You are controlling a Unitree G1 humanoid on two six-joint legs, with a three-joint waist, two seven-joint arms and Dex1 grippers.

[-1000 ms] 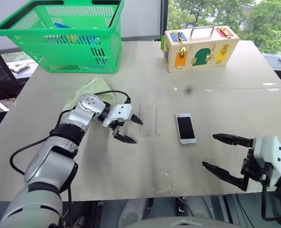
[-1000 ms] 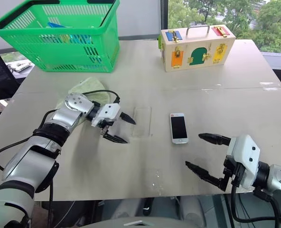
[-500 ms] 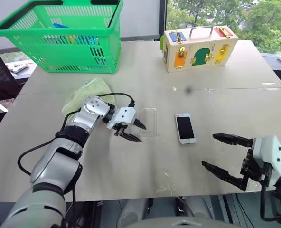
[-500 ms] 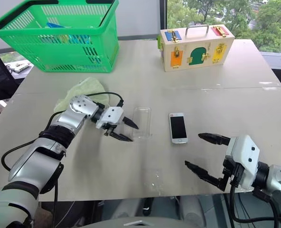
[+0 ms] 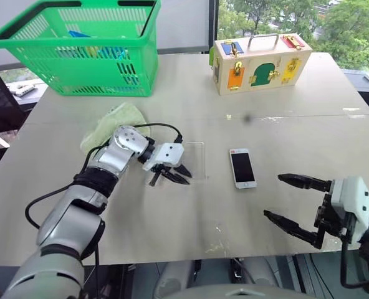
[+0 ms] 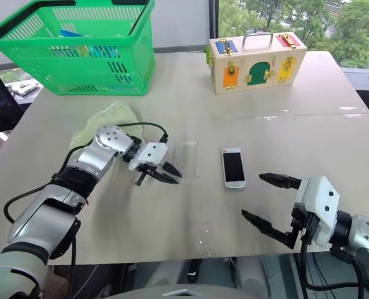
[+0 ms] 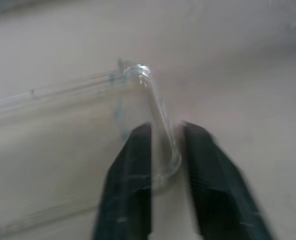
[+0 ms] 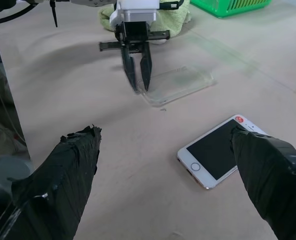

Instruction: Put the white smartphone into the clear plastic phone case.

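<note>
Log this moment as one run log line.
left gripper: closing on clear phone case edge | right gripper: open, empty | white smartphone: flat on table, uncased

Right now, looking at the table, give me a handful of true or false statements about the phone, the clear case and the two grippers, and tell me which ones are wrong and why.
1. The left gripper is closing on an edge of the clear plastic phone case. True.
2. The white smartphone already sits inside the case. False: it lies screen up on the table, beside the case and apart from it.
3. The right gripper is open and holds nothing. True.
4. The green basket stands between the phone and the case. False: it stands at the far left of the table.
5. The right gripper is pinching the phone. False: it hangs near the phone, jaws wide apart.
</note>
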